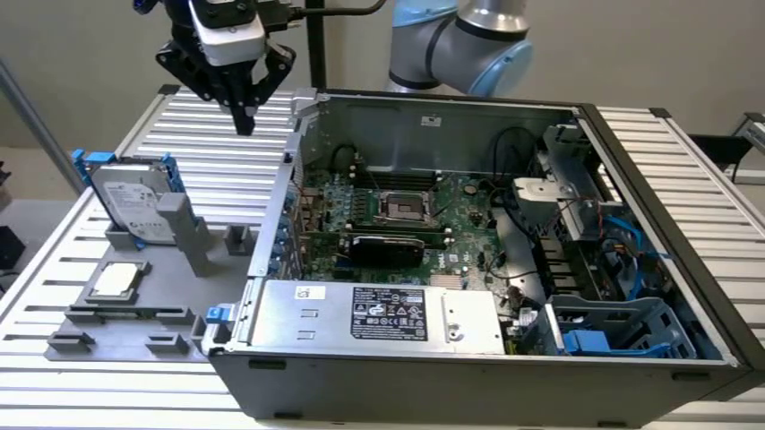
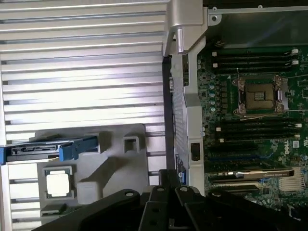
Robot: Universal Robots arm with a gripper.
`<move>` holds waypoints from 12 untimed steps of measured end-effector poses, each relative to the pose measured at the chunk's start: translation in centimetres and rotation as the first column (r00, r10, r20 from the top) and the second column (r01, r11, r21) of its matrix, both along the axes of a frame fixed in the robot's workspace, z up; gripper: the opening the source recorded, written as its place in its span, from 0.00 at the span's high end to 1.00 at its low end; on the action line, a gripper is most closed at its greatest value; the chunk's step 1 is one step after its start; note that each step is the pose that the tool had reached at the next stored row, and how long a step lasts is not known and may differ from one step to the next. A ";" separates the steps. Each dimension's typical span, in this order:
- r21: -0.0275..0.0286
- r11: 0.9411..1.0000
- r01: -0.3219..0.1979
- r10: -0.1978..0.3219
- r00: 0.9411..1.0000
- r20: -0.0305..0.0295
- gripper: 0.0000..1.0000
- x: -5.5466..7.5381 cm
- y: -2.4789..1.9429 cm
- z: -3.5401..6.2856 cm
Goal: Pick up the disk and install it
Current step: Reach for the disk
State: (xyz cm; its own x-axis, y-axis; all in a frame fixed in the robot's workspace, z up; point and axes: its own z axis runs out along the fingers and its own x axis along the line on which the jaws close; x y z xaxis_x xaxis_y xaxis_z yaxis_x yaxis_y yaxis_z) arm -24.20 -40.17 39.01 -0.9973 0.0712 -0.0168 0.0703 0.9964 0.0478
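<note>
The disk stands on its edge in a grey holder on the desk, at the exterior view's left, beside the open case. I judge it stiff, rather heavy and sensitive to shocks. Its blue rails seem the safest place to hold. My jaws are together and empty, high above the desk, well apart from the disk.
</note>
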 end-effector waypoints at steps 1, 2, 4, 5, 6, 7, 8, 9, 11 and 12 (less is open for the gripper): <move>0.000 1.000 0.000 0.000 1.000 0.000 0.89 -0.5 0.13 -0.02; 0.000 1.000 0.000 0.000 1.000 0.000 0.89 -0.9 0.27 -0.06; 0.000 1.000 0.000 0.000 1.000 0.000 0.89 -1.8 0.53 -0.11; 0.000 1.000 0.000 0.000 1.000 0.000 0.89 -2.3 0.68 -0.13; -0.001 1.000 0.000 0.000 1.000 0.000 0.89 -2.7 0.81 -0.16; -0.001 1.000 0.000 0.000 1.000 0.000 0.89 -3.2 0.95 -0.19; -0.001 1.000 0.000 0.000 1.000 0.000 0.89 -3.6 1.07 -0.22; -0.001 1.000 0.000 0.000 1.000 0.000 0.89 -4.1 1.21 -0.25; -0.001 1.000 0.000 0.000 1.000 0.000 0.89 -5.0 1.44 -0.32; -0.001 1.000 0.000 0.000 1.000 0.000 0.89 -5.5 1.55 -0.36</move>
